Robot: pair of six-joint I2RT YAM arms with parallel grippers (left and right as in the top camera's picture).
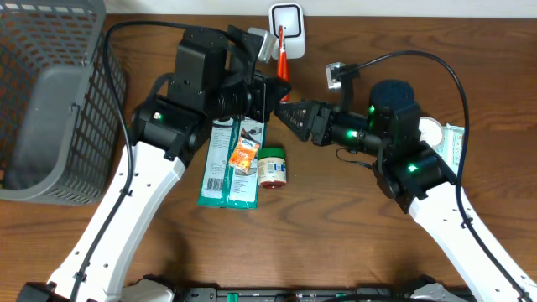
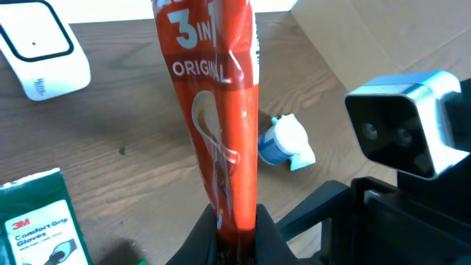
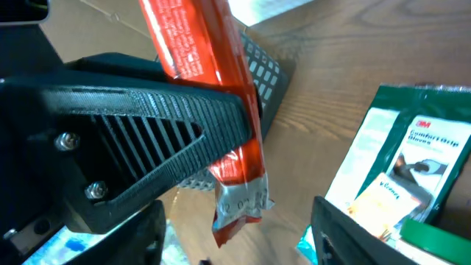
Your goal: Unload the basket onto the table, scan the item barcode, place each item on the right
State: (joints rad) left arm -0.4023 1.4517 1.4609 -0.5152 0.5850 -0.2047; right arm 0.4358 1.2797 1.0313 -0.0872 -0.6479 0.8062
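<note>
The item is a red "3 in 1 Original" sachet (image 2: 217,110). My left gripper (image 2: 238,235) is shut on its lower end and holds it upright above the table, a little in front of the white scanner (image 1: 287,22). From overhead the red sachet (image 1: 283,59) stands edge-on beside the left gripper (image 1: 280,84). My right gripper (image 1: 287,113) points at it from the right. In the right wrist view the crimped end of the sachet (image 3: 239,199) hangs free between the spread fingers of the right gripper (image 3: 239,235), which is open. No barcode shows on the sachet.
A green glove pack (image 1: 231,159), a small orange packet (image 1: 245,155) and a small jar (image 1: 272,166) lie under the left arm. A grey wire basket (image 1: 50,101) fills the far left. White and blue packets (image 1: 443,136) sit at the right.
</note>
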